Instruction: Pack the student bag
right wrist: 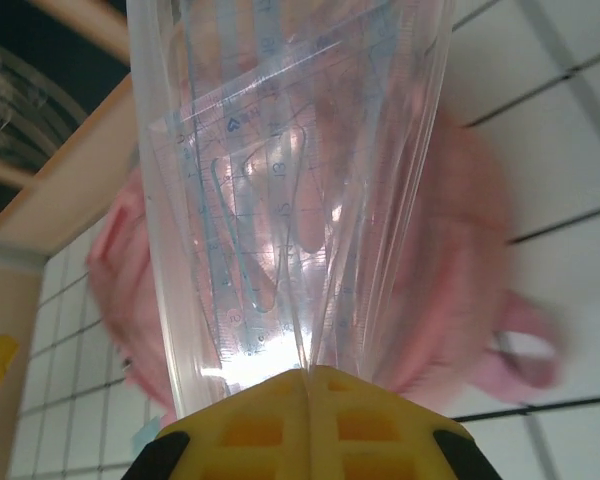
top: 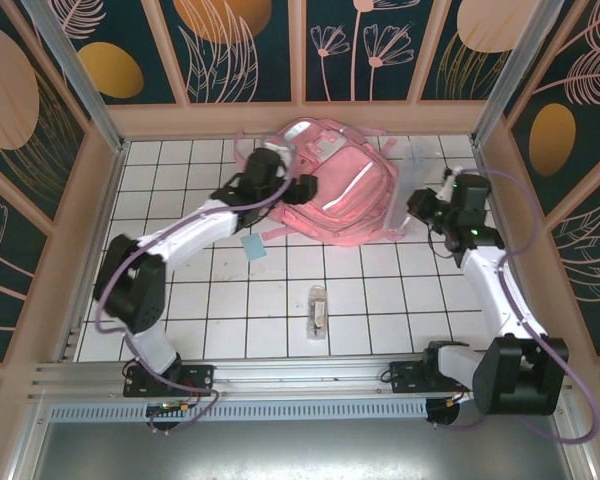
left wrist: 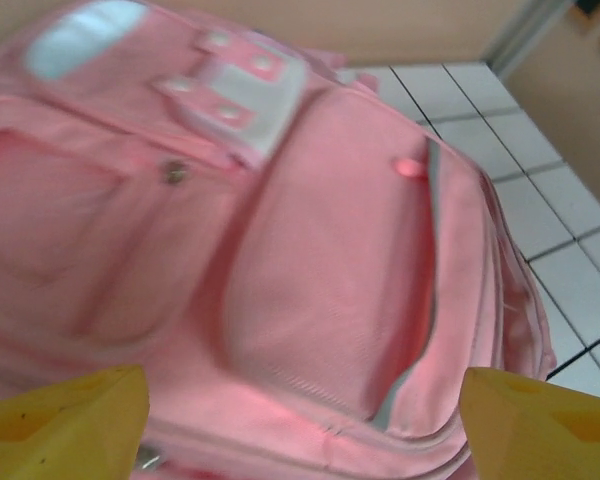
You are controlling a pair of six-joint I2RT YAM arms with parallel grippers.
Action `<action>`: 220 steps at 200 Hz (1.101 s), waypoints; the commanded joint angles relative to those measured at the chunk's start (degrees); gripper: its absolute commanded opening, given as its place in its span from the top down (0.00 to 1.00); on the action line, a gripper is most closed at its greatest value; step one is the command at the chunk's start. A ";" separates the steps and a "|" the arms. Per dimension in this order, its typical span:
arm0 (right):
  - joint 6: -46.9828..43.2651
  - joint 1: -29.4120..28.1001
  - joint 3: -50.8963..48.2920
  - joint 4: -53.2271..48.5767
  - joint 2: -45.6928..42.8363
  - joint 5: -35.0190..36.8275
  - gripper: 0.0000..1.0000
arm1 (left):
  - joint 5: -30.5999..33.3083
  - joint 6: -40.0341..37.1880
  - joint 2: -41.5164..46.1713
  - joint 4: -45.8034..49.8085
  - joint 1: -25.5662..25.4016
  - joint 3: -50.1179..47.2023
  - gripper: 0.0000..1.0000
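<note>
The student bag [top: 340, 185], a large pink backpack with shiny strips, lies at the back middle of the tiled floor. My left gripper [top: 302, 190] hovers at its left side. In the left wrist view its yellow fingertips [left wrist: 70, 420] stand wide apart over the bag's front pocket [left wrist: 320, 290], open, with a zip gap [left wrist: 420, 330] running along the pocket's right side. My right gripper [top: 417, 210] is just right of the bag. It [right wrist: 308, 375] is shut on a clear plastic pouch of blue-tinted rulers [right wrist: 280, 180], with the pink bag [right wrist: 450, 280] blurred behind it.
A small light-blue square [top: 253, 247] lies on the tiles left of the bag. A narrow wrapped item [top: 318, 310] rests nearer the front, in the middle. Wooden walls [top: 100, 200] close in the floor on the left, back and right.
</note>
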State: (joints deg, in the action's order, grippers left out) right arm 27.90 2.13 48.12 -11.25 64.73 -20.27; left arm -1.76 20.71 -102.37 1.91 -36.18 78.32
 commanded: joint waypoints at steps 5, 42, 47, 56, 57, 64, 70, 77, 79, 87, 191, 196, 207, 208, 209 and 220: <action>1.36 7.14 -4.15 3.37 -3.51 -4.57 1.00 | 7.51 -9.09 -8.53 8.25 -6.33 9.03 0.19; 0.94 12.58 -7.46 4.19 -4.97 -8.44 1.00 | 13.75 -15.22 -19.40 15.08 -11.89 21.22 0.19; 0.80 12.77 -7.66 4.17 -4.96 -8.63 1.00 | 14.93 -15.82 -20.88 16.09 -12.29 22.90 0.18; 0.58 12.98 -7.99 4.21 -4.97 -8.81 1.00 | 16.93 -16.70 -23.31 17.81 -12.90 25.74 0.18; 0.53 12.98 -8.01 4.21 -4.97 -8.82 1.00 | 17.12 -16.82 -23.44 18.01 -12.93 25.74 0.18; 0.41 13.15 -8.26 4.19 -5.02 -8.91 1.00 | 18.03 -17.21 -25.44 19.64 -13.12 28.11 0.18; 0.27 13.17 -8.36 4.20 -4.99 -8.93 1.00 | 19.15 -17.33 -27.04 20.67 -13.06 29.69 0.18; 0.15 13.25 -8.47 4.20 -5.04 -8.99 1.00 | 21.15 -17.47 -28.65 21.60 -13.10 31.07 0.18; 0.14 13.32 -8.48 4.15 -5.09 -8.99 1.00 | 21.57 -17.59 -29.11 21.74 -13.07 31.38 0.18; 0.01 13.37 -8.57 4.15 -5.16 -9.00 1.00 | 23.96 -17.94 -30.87 22.41 -12.99 32.68 0.18; -1.45 13.52 -8.17 3.95 -4.24 -10.51 1.00 | 2.97 -7.99 -19.17 16.24 -5.83 26.90 1.00; -1.54 13.47 -7.97 4.08 -4.01 -10.78 1.00 | 0.25 -6.66 -17.66 15.11 -4.99 25.94 1.00; -1.66 13.43 -7.78 4.39 -3.34 -11.64 1.00 | -5.34 -4.28 -14.77 12.69 -3.16 24.09 1.00; -1.69 13.38 -7.78 4.48 -3.32 -11.77 1.00 | -5.79 -4.06 -14.56 12.51 -3.00 23.99 1.00; -1.70 13.40 -7.78 4.48 -3.22 -11.88 1.00 | -6.23 -3.81 -14.37 12.33 -2.83 23.85 1.00; -1.62 13.04 -7.70 5.02 -2.55 -12.73 1.00 | -10.07 -1.90 -12.60 10.93 -1.53 23.22 1.00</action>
State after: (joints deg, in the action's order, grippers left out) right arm 27.55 15.29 39.97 -9.15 60.97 -29.93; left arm 0.73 11.42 -122.54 19.09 -42.06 103.11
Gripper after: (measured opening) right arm 0.049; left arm 0.071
